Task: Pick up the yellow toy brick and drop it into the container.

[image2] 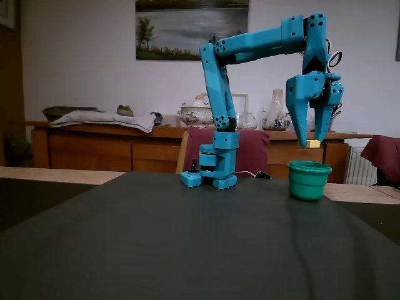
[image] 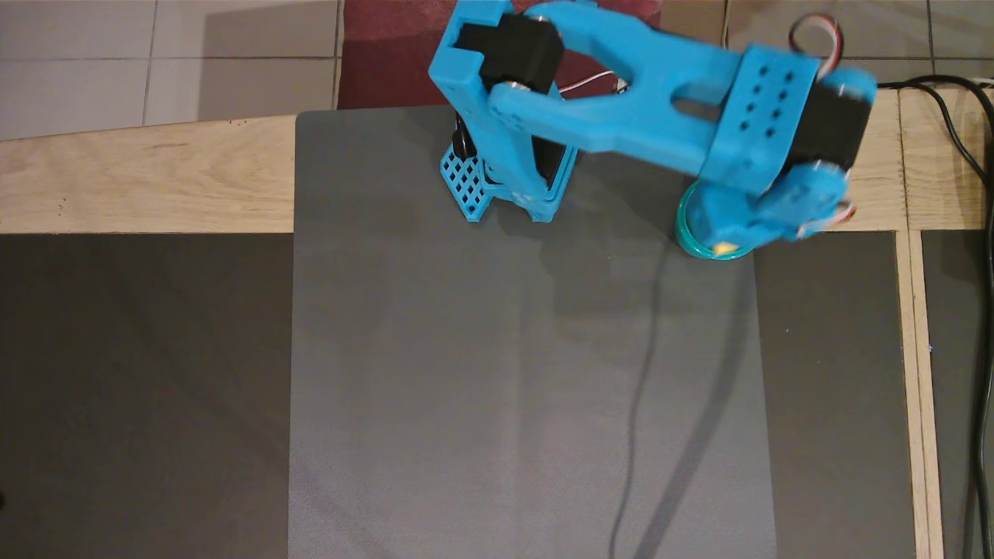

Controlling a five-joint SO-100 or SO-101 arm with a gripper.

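Observation:
The teal-green cup (image2: 309, 180) stands on the grey mat to the right of the arm's base; in the overhead view its rim (image: 683, 233) shows from under the wrist. My blue gripper (image2: 312, 142) points straight down a little above the cup's mouth. It is shut on the small yellow brick (image2: 313, 144), which sits between the fingertips, clear of the rim. In the overhead view only a bit of the brick (image: 726, 248) shows under the gripper (image: 730, 237), over the cup's opening.
The arm's blue base (image: 509, 182) stands at the mat's far edge. The grey mat (image: 528, 373) lies on a dark table with wooden strips. A black cable (image: 980, 233) runs along the right edge. A sideboard and chairs stand behind the table.

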